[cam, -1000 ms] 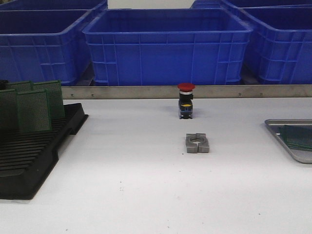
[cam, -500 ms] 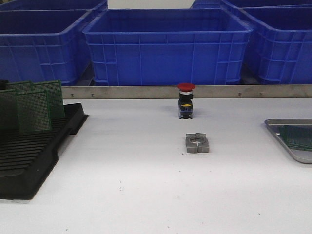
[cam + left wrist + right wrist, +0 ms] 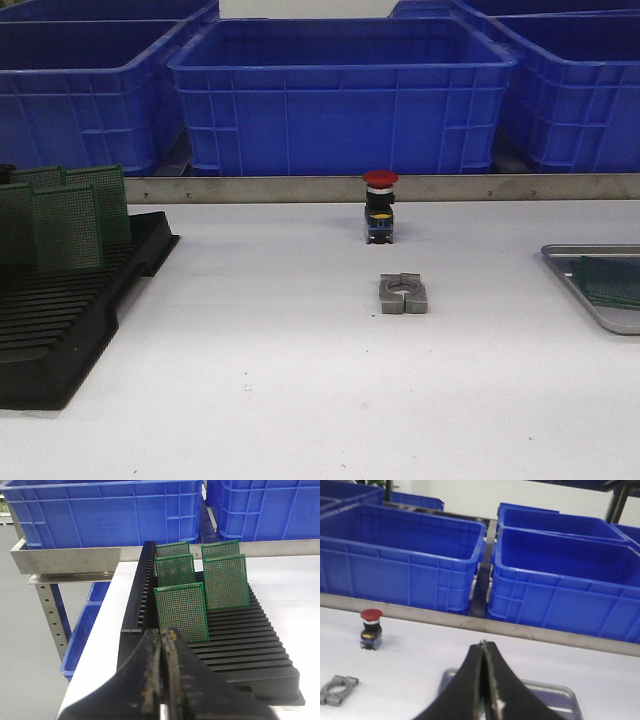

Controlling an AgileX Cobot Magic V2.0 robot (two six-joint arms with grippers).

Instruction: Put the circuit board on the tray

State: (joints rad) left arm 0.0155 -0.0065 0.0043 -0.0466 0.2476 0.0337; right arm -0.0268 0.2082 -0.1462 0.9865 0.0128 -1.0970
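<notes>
Both grippers [image 3: 161,645] [image 3: 483,652] closed; no legible writing.

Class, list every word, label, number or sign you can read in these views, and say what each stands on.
No text is readable in any view.
The yellow label on the red-capped black push button is too small and blurred to read.
The green perforated circuit boards show only hole grids.

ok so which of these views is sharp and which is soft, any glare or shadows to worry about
Front view: even light, mostly sharp, faint shadow beside the black rack, tray cut off at the edge. Left wrist view: boards crisp, the left tool up close is blurred. Right wrist view: softest overall, the red button and blue bins look hazy, the right tool is a dark silhouette.
</notes>
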